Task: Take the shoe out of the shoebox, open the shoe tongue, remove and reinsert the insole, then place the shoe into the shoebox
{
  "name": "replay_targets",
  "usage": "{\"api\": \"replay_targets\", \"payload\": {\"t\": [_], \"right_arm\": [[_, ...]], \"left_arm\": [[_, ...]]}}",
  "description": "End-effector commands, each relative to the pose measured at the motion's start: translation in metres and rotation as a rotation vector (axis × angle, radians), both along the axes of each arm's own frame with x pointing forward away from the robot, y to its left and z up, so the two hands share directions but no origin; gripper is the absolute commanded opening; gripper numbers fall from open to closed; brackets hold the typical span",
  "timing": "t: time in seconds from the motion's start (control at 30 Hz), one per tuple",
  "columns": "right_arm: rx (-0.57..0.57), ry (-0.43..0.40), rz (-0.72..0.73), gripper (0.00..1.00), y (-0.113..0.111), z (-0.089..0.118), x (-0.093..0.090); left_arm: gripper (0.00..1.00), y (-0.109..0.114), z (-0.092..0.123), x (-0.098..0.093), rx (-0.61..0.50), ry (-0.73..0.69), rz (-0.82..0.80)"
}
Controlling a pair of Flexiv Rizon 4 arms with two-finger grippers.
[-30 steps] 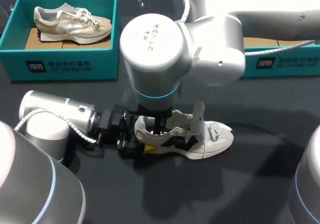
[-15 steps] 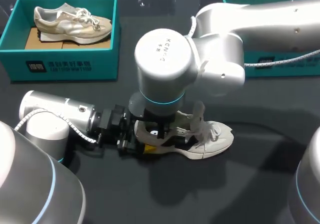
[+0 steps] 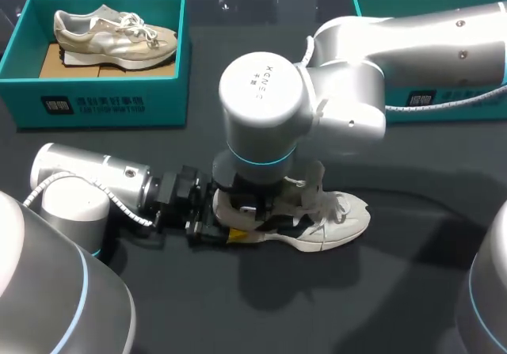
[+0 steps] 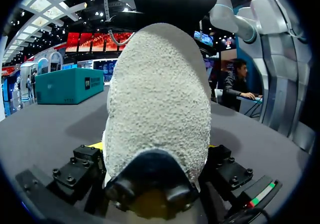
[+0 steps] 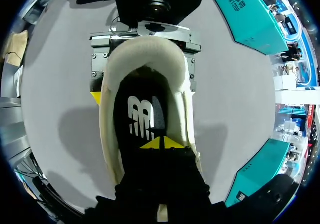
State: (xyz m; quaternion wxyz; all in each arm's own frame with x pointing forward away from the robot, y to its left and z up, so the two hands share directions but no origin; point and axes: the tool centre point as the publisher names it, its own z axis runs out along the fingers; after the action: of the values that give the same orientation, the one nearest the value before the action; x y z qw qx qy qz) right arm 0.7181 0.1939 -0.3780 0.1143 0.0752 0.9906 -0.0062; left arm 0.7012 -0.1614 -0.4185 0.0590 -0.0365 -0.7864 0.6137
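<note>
Altogether, two shoes are seen. One white lace-up sneaker [image 3: 342, 219] lies on its sole on the dark grey surface [image 3: 356, 306], outside any box, with its toe pointed toward the right arm's side. One beige sneaker [image 3: 111, 36] is kept inside the teal open-topped shoebox [image 3: 103, 100] at the far left of the surface. A second teal box [image 3: 444, 99] is placed at the far right, partly covered by the right arm [image 3: 348, 93], so two boxes are counted in all.

Two arms are met at the white sneaker. The left arm [image 3: 87, 180] is laid low along the surface, and the left gripper [image 3: 215, 226] is clamped on the heel, which is pressed from both sides by its two fingers. The right gripper [image 5: 161, 144] is lowered from above into the shoe's opening, where its two yellow tips are brought together over the single black insole [image 5: 142, 115] lying inside. Whether the insole is pinched by them cannot be told. The shoe's collar is seen spread wide around the right gripper.
</note>
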Motion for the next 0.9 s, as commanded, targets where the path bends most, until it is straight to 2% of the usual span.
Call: {"api": "replay_targets", "payload": {"t": [0.03,0.23,0.43,0.5,0.57,0.77,0.9], "right_arm": [[0.007,-0.008,-0.021,0.0,-0.013,-0.002,-0.003],[0.004,-0.017,-0.065,0.0,-0.034,0.001,-0.007],[0.003,-0.015,-0.081,0.0,-0.044,-0.001,-0.007],[0.004,-0.013,-0.083,0.09,-0.044,-0.003,-0.006],[0.005,-0.011,-0.081,0.14,-0.045,-0.004,-0.004],[0.01,-0.01,-0.056,0.22,-0.041,-0.006,0.002],[0.019,0.014,-0.02,0.23,-0.034,-0.012,0.004]], "left_arm": [[0.0,-0.001,-0.003,0.001,0.0,0.0,0.001],[0.0,-0.001,-0.003,0.001,0.0,0.0,0.001],[0.0,-0.001,-0.003,0.001,0.0,0.0,0.001],[0.0,-0.001,-0.003,0.001,0.0,0.0,0.001],[0.0,-0.001,-0.003,0.001,0.0,0.0,0.001],[0.0,-0.001,-0.003,0.001,0.0,0.0,0.001],[0.0,-0.001,-0.003,0.001,0.0,0.0,0.001]]}}
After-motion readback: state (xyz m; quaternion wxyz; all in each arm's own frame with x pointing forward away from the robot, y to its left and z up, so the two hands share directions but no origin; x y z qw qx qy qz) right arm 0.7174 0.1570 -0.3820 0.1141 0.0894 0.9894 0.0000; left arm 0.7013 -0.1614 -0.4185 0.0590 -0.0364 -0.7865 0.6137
